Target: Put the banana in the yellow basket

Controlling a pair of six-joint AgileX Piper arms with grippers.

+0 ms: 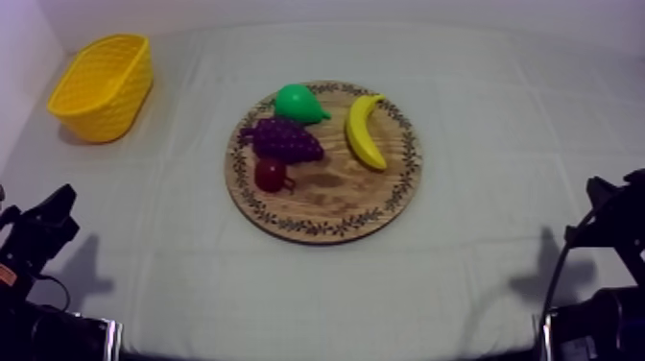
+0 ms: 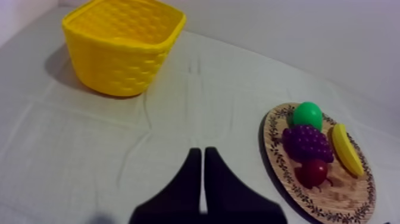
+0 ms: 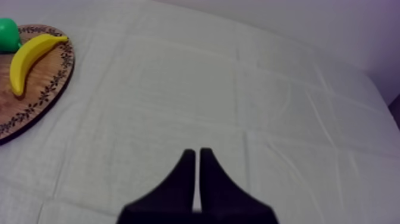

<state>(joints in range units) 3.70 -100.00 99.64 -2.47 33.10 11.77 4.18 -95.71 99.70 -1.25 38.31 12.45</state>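
The yellow banana (image 1: 364, 131) lies on the right part of the round wooden board (image 1: 324, 216) in the middle of the table. The yellow basket (image 1: 104, 84) stands at the far left, upright. My left gripper (image 1: 53, 213) rests low at the left edge, far from the board; its fingers (image 2: 193, 173) lie together as a narrow wedge over bare cloth, holding nothing. My right gripper (image 1: 605, 192) rests low at the right edge, shut in the same way (image 3: 197, 156). The banana (image 3: 27, 57) and the board's rim (image 3: 36, 110) lie well beyond the right fingers.
On the board with the banana are a green pear (image 1: 298, 103), a purple bunch of grapes (image 1: 283, 139) and a small red fruit (image 1: 271, 175). Wrinkled grey-white cloth (image 1: 499, 144) covers the table around the board.
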